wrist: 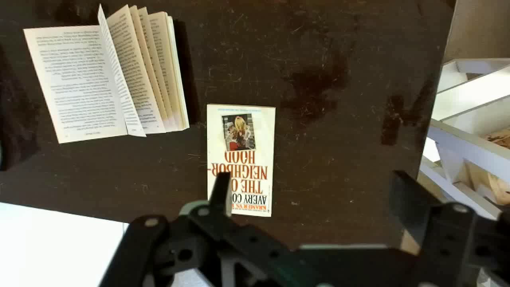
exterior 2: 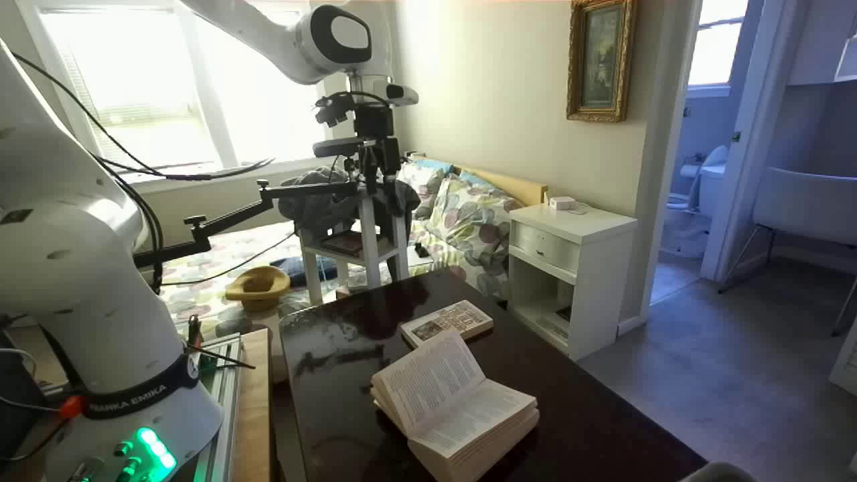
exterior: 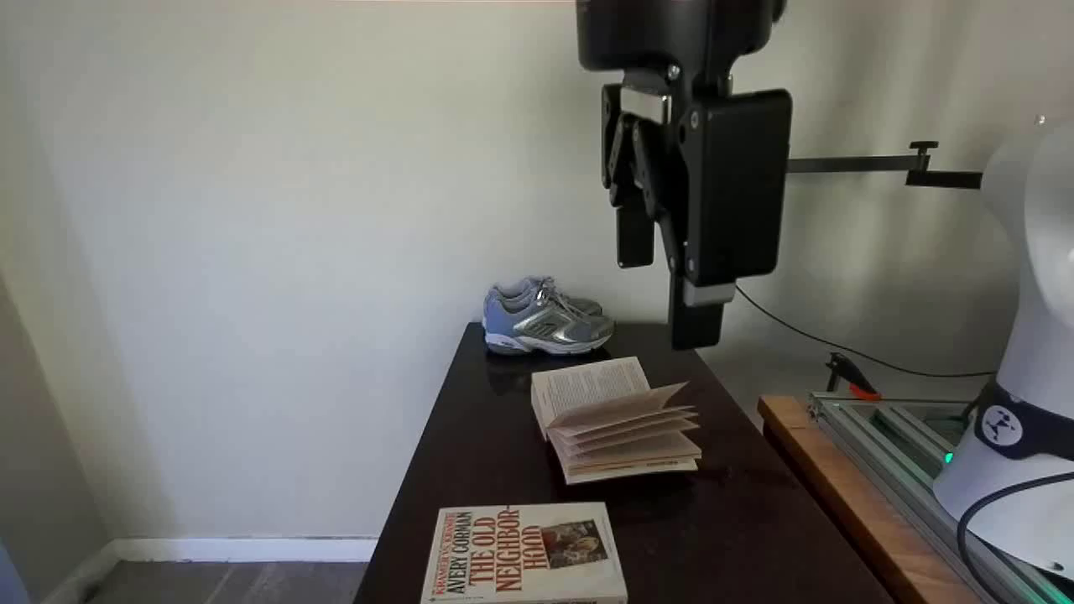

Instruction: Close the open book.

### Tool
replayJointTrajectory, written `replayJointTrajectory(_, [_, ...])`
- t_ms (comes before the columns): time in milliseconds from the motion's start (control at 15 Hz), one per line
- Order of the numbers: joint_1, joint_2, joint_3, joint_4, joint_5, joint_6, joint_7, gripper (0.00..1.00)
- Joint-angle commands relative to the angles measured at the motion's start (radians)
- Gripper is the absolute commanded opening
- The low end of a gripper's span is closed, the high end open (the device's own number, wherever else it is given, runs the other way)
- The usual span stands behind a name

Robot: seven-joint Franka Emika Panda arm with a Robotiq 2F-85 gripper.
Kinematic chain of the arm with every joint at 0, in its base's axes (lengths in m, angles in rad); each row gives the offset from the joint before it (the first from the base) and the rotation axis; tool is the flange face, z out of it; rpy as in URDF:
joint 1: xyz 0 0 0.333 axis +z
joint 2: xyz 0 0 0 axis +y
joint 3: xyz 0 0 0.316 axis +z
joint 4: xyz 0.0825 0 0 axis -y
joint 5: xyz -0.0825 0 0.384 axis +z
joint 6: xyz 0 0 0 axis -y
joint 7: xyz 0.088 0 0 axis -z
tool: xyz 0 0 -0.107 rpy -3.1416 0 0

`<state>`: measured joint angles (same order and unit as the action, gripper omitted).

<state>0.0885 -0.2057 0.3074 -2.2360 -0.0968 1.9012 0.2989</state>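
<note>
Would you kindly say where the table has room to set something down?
In the wrist view, bare table stretches from the closed book to the right edge; a smaller strip lies between the open book and the lower edge. It is narrow between the books.

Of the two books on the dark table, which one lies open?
The thick book nearer the sneakers: its printed pages show, several fanned upward. The other, The Old Neighborhood, lies shut, title up.

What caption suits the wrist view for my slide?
Open pincer above a dark table, with a closed book and, at upper left, the open book, some pages raised.
</note>
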Motion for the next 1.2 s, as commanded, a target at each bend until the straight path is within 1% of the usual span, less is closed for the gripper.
replayJointTrajectory(0, [0.03, 0.003, -0.028, 0.002, -0.006, -0.002, 0.005, 1.0])
replayJointTrajectory(333, [0.03, 0.003, -0.028, 0.002, -0.006, -0.002, 0.005, 1.0])
replayJointTrajectory(467, [0.02, 0.018, -0.008, 0.005, -0.11, -0.044, 0.112, 1.0])
replayJointTrajectory(600, [0.012, 0.02, -0.004, -0.012, -0.204, -0.076, 0.204, 1.0])
replayJointTrajectory(733, [0.011, 0.009, -0.01, -0.059, -0.278, -0.063, 0.273, 1.0])
replayJointTrajectory(867, [0.005, 0.002, -0.008, -0.115, -0.387, -0.038, 0.371, 1.0])
replayJointTrajectory(933, [0.005, -0.004, -0.01, -0.153, -0.452, -0.002, 0.409, 1.0])
replayJointTrajectory(1067, [0.009, 0.004, -0.023, -0.2, -0.523, 0.048, 0.451, 1.0])
replayJointTrajectory(1133, [0.009, 0.01, -0.026, -0.206, -0.538, 0.039, 0.481, 1.0])
